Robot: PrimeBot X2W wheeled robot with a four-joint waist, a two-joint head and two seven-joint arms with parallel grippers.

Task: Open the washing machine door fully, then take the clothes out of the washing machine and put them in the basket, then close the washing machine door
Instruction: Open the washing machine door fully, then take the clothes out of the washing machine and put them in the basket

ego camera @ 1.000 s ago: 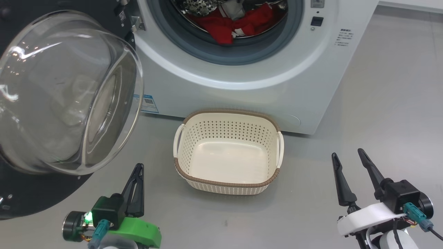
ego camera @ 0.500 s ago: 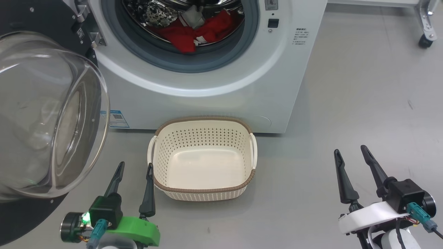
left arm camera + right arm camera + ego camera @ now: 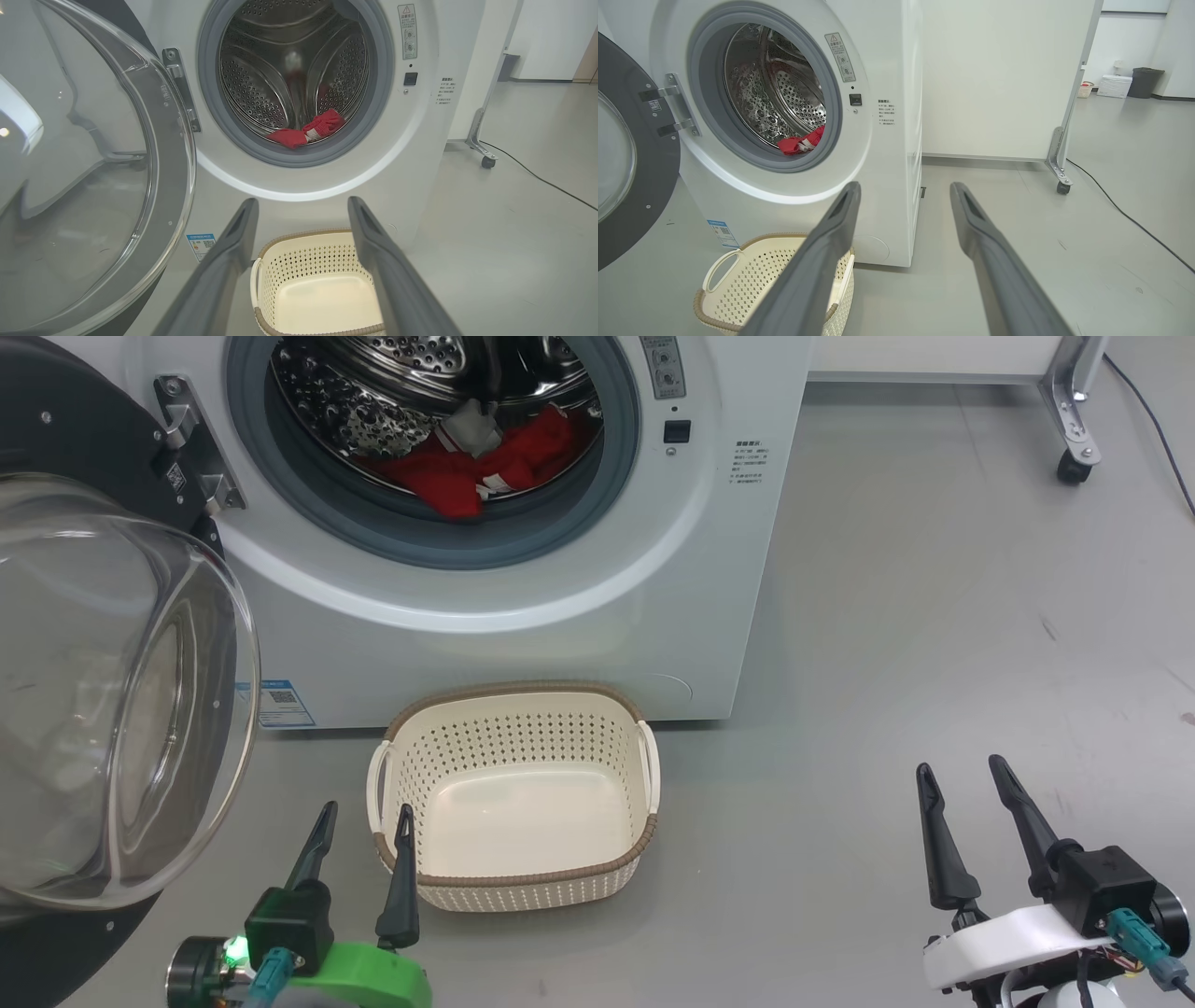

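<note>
The left gripper [image 3: 366,810], closed a second ago, is now spread and empty, like the right gripper [image 3: 961,766]. The washing machine door [image 3: 112,709] to its left is judged released; the red clothes [image 3: 467,476] ahead can be fetched.

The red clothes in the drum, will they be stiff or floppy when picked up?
Probably floppy: the clothes lie crumpled in folds on the drum floor, so they should drape and dangle when lifted. Likely light, being thin fabric, though wetness can't be told. They look bunched together, so lifting one may drag another along.
</note>
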